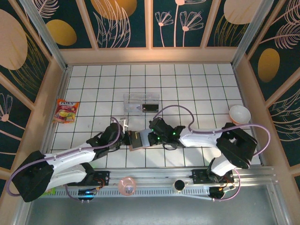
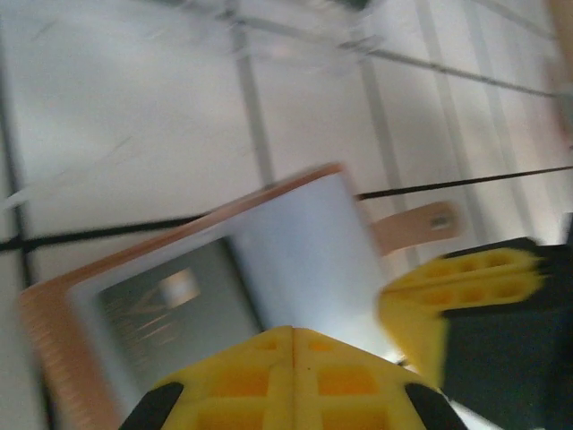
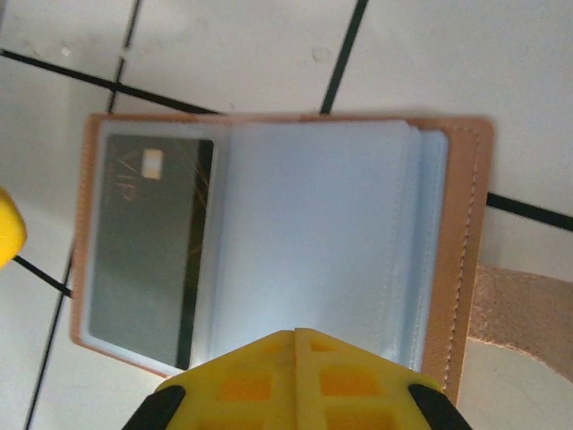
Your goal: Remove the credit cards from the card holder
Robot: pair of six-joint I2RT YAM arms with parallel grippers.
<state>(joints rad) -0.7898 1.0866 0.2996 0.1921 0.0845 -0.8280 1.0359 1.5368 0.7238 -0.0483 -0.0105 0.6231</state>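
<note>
Both grippers are down at the wallet (image 1: pixel 138 140), which lies open flat on the table (image 1: pixel 197 84), near-centre, between them. Left gripper (image 2: pixel 294 333): fingers closed together, tips over the wallet's edge; can't tell if they pinch anything. Right gripper (image 3: pixel 295 336): same, fingers meeting over the clear sleeves. Dark card (image 3: pixel 148 246) marked VIP sits in the sleeve on the side away from the strap (image 3: pixel 528 309), which lies flat on the table. Black card (image 1: pixel 151 107) lies in the clear tray (image 1: pixel 133 99), beyond the wallet. Snack packet (image 1: pixel 65 110) far left, bowl (image 1: pixel 239 114) far right.
</note>
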